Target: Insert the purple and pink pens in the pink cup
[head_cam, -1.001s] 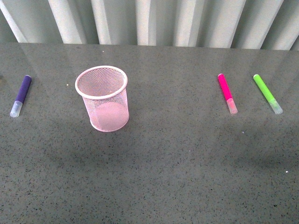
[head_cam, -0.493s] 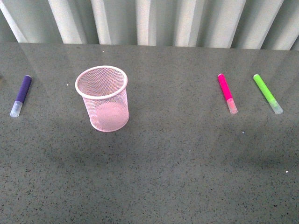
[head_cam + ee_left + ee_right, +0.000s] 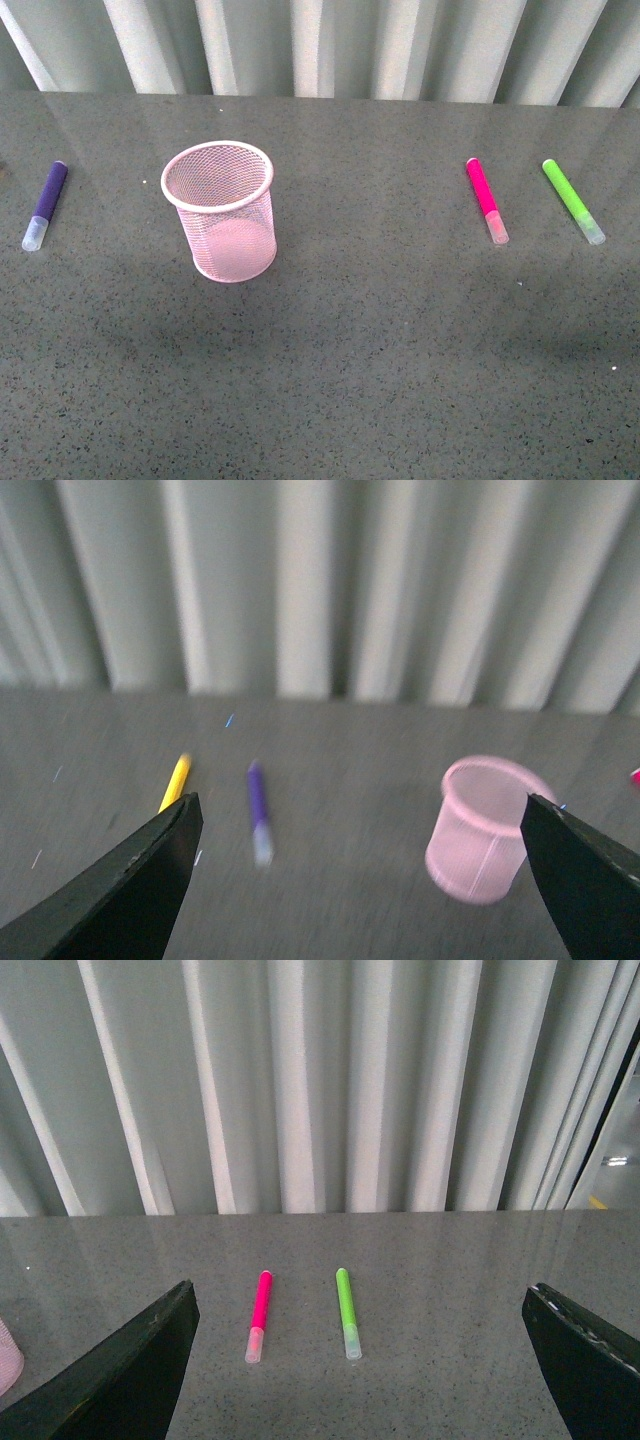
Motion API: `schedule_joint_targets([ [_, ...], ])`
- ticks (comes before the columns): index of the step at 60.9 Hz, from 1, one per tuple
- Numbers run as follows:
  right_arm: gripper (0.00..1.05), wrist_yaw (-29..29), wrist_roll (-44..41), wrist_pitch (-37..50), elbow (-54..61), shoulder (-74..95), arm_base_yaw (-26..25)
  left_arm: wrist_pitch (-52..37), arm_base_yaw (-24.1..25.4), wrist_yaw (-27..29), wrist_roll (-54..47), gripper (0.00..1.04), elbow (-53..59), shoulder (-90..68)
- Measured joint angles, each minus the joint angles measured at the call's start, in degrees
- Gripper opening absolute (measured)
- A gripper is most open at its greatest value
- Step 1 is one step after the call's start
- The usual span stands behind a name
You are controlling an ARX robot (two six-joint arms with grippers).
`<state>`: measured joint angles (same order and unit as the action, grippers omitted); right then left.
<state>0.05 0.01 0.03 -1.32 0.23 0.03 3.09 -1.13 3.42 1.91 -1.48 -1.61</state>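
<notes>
While nothing on the tabletop [image 3: 400, 380] has shifted, I still have both pens to fetch. The purple pen [image 3: 46, 198] lies at 9 o'clock of the pink cup [image 3: 235, 240], the pink pen [image 3: 484, 193] at 3 o'clock. The fingers of the left gripper [image 3: 358, 815] and right gripper [image 3: 360, 1295] gape wide, empty.

Open grey tabletop [image 3: 380, 340] surrounds the upright pale pink wire-mesh cup [image 3: 220, 210]; a lime green marker [image 3: 572, 200] lies near the magenta pink marker [image 3: 486, 198].

Staged lab-style test bench: grey speckled tabletop [image 3: 380, 380] before pale pleated curtain [image 3: 340, 45]
</notes>
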Motion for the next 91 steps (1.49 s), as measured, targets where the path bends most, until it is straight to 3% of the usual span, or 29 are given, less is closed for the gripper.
schedule_joint_targets([
  [4,0.98,0.02,0.00,0.00,0.00,0.00,0.00,8.83,-2.84,7.98,5.31,0.98,-3.69,-6.36],
  [6,0.98,0.02,0.02,0.00,0.00,0.00,0.00,9.25,-3.13,9.01,7.56,0.98,-3.98,-9.11],
  [20,0.98,0.00,0.00,0.00,0.00,0.00,0.00,-1.60,-5.25,1.92,8.70,0.98,-9.51,-31.23],
  [28,0.98,0.02,0.00,0.00,0.00,0.00,0.00,-2.32,-7.26,-3.21,5.11,0.98,-17.59,-48.33],
  [32,0.98,0.00,0.00,0.00,0.00,0.00,0.00,-2.40,-7.37,-2.99,4.07,0.98,-20.72,-55.19],
  [48,0.98,0.02,0.00,0.00,0.00,0.00,0.00,-3.48,-3.93,-5.88,3.02,0.98,-35.82,-78.14],
  [60,0.98,0.02,0.00,0.00,0.00,0.00,0.00,-5.49,-0.72,-4.90,-3.78,0.98,-45.51,-92.70],
  [91,0.98,0.00,0.00,0.00,0.00,0.00,0.00,-6.99,3.67,-3.52,-17.14,0.98,-55.54,-107.91],
])
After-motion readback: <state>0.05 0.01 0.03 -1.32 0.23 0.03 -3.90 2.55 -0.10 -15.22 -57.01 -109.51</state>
